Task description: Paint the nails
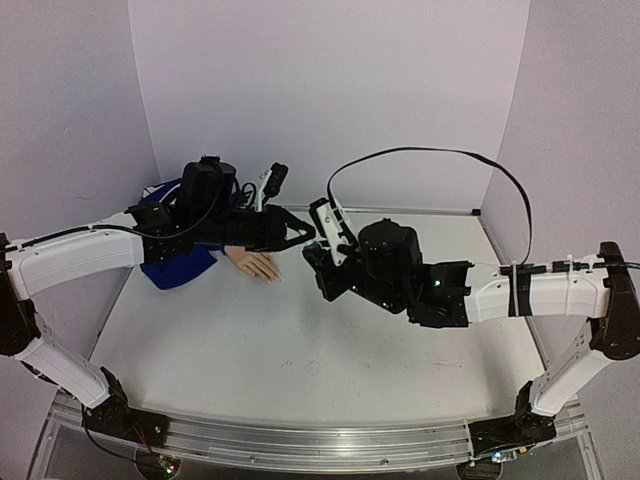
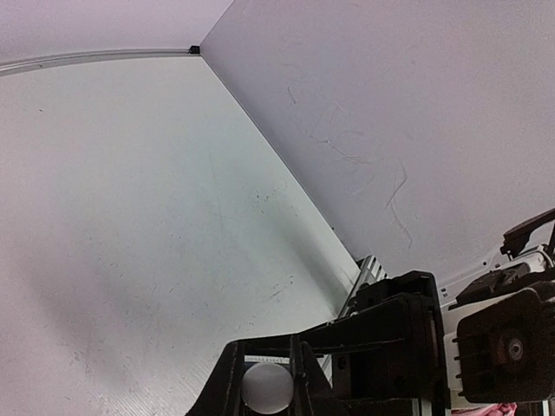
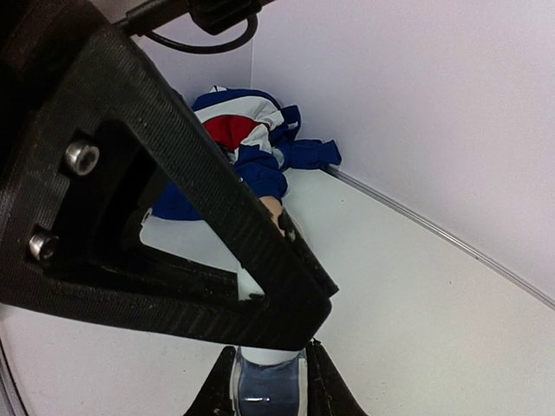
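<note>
Left claw (image 2: pixel 267 381) is pinched narrow on the white cap (image 2: pixel 267 389). Right claw (image 3: pixel 269 383) is pinched narrow on the blue-based bottle (image 3: pixel 267 394). The two meet above the desk (image 1: pixel 300 360). The nails (image 1: pixel 272 276) are on the mannequin hand (image 1: pixel 255 264), which lies flat just below my left claw at the end of its sleeve (image 1: pixel 175 268); they are too small to judge for paint.

Risks:
- The bottle turns in my right grip as the cap twists, and polish spills.
- My left arm sags and shoves the hand askew.

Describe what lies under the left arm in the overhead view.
A blue sleeve pokes out beneath the left arm, with a peach dummy hand lying on the table. The arm covers the sleeve's upper part; the nails are too small to see.
</note>
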You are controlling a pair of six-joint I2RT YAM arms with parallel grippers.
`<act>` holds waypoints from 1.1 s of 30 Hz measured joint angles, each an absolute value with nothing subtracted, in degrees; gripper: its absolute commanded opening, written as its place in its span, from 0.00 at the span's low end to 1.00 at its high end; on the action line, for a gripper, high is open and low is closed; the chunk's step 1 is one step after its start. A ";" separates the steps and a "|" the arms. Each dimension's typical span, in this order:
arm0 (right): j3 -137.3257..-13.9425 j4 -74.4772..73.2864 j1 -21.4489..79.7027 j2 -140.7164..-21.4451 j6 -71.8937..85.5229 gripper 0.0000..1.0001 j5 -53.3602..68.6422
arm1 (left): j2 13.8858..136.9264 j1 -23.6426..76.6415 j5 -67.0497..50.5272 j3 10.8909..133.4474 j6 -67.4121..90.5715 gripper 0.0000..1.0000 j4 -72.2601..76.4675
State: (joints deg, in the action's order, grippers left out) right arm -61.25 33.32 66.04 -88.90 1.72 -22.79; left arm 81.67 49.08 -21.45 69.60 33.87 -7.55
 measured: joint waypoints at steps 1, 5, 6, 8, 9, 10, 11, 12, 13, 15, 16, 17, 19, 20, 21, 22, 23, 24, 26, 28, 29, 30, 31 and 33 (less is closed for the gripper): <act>-61.23 33.19 66.02 -88.90 1.96 0.00 -22.65 | 81.73 49.17 -21.30 69.60 33.50 0.00 -7.55; -60.16 33.45 65.43 -87.72 2.94 0.00 -19.68 | 81.80 49.36 -21.96 69.63 32.12 0.00 -7.60; -59.48 33.39 65.06 -86.85 3.18 0.00 -17.82 | 81.80 49.50 -22.76 69.76 31.35 0.00 -7.57; -58.11 33.34 63.61 -84.64 3.84 0.00 -11.97 | 81.78 49.67 -24.71 70.15 29.80 0.00 -7.44; -57.45 33.39 62.74 -83.50 4.14 0.00 -8.29 | 81.76 49.67 -26.33 70.37 28.62 0.00 -7.16; -56.82 33.41 61.76 -82.21 4.51 0.00 -4.40 | 81.71 49.67 -28.25 70.61 27.59 0.00 -6.76; -56.14 33.47 60.77 -80.90 4.99 0.00 -0.05 | 81.71 49.65 -30.57 70.91 26.26 0.00 -6.42; -55.57 33.82 60.01 -79.85 5.58 0.00 3.90 | 81.65 49.60 -32.84 71.13 25.04 0.00 -5.98; -54.81 34.35 58.96 -78.59 6.33 0.00 9.50 | 81.54 49.54 -36.45 71.35 23.42 0.00 -5.48; -53.69 36.21 57.34 -76.82 8.73 0.00 20.71 | 81.10 49.45 -44.03 71.79 20.12 0.00 -4.45; -53.47 37.63 56.86 -76.44 10.57 0.00 26.20 | 80.75 49.45 -47.97 71.94 18.37 0.00 -3.81; -53.43 39.38 56.64 -76.38 12.47 0.00 31.24 | 80.40 49.54 -51.92 72.03 16.75 0.00 -2.92; -53.43 42.96 56.66 -76.51 15.94 0.00 39.11 | 80.01 50.17 -58.17 72.53 14.28 0.00 -1.28; -53.43 44.29 56.77 -76.51 17.02 0.00 41.74 | 80.05 50.70 -60.77 73.14 13.13 0.00 -0.38; -53.43 45.93 56.93 -76.55 18.15 0.00 44.60 | 80.29 51.27 -63.02 73.69 12.08 0.00 0.78; -53.43 47.59 57.23 -76.62 19.05 0.00 47.00 | 80.58 51.81 -64.82 74.17 11.22 0.00 1.76; -53.43 48.53 57.47 -76.73 19.55 0.00 48.25 | 80.82 52.27 -66.24 74.52 10.59 0.00 2.72; -53.43 49.43 57.74 -76.86 19.99 0.00 49.32 | 80.99 52.58 -67.11 74.65 10.20 0.00 3.29; -53.34 50.43 57.98 -77.06 20.38 0.00 50.11 | 81.08 52.86 -68.01 74.65 9.93 0.23 4.10; -53.04 51.29 57.93 -77.08 19.94 0.00 49.89 | 81.08 52.82 -67.81 74.59 10.57 0.54 4.34; -52.84 51.66 57.87 -77.08 18.61 0.00 50.04 | 81.08 52.82 -67.77 74.41 11.44 0.64 4.29; -52.60 51.90 57.91 -77.03 17.45 0.00 50.13 | 81.06 52.49 -67.31 74.11 12.56 0.74 4.27; -52.25 51.59 58.22 -76.79 15.57 0.00 49.45 | 80.93 52.12 -66.67 73.41 13.78 0.82 4.12; -51.86 49.50 58.24 -76.25 12.38 0.00 46.24 | 80.25 50.35 -64.31 71.53 15.31 0.94 3.99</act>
State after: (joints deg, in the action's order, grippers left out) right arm -51.86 49.50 58.24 -76.25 12.38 46.24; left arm 80.25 50.35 -64.31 71.53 15.31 3.99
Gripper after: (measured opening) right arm 0.219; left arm 0.776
